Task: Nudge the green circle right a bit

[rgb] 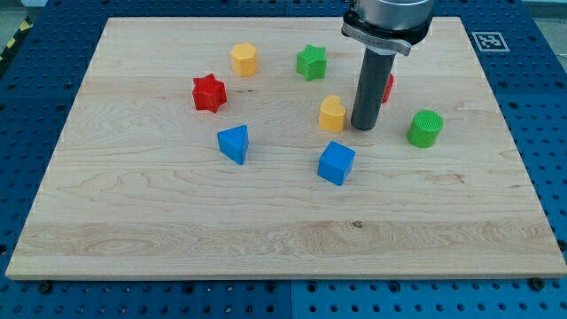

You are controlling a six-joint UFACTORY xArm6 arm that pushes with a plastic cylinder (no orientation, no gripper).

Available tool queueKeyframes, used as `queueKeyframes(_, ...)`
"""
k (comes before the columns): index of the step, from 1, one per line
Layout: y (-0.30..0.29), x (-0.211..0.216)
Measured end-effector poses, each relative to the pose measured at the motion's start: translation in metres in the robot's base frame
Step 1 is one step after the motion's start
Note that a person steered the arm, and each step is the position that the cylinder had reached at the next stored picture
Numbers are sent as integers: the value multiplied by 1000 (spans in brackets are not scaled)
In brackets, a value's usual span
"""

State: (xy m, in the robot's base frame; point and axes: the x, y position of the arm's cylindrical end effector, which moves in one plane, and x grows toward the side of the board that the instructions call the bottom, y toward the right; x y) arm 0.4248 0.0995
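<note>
While my tip (363, 127) rests on the bench (266, 221), no hand shows, so its state cannot be told | green circle (425, 128) near, to tip's right, apart | yellow block (332, 113) just left | red block (388, 86) partly hidden behind rod

no readable words, brands or numbers anywhere in the camera view. one sign only: a black-and-white square fiducial marker (486, 41), coded pattern like a tag for machine reading, stuck at the wooden board's (266, 230) corner at the view's top right. its cells are too small to make out any code. the coloured blocks carry no lettering on the faces that show. the blue perforated surface (549, 106) around the board shows holes only, no print.
</note>
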Motion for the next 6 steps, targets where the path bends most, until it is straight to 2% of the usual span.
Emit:
queueKeyframes(2,-48,-7)
queueKeyframes(3,-49,-8)
queueKeyframes(4,-48,-8)
queueKeyframes(6,-3,16)
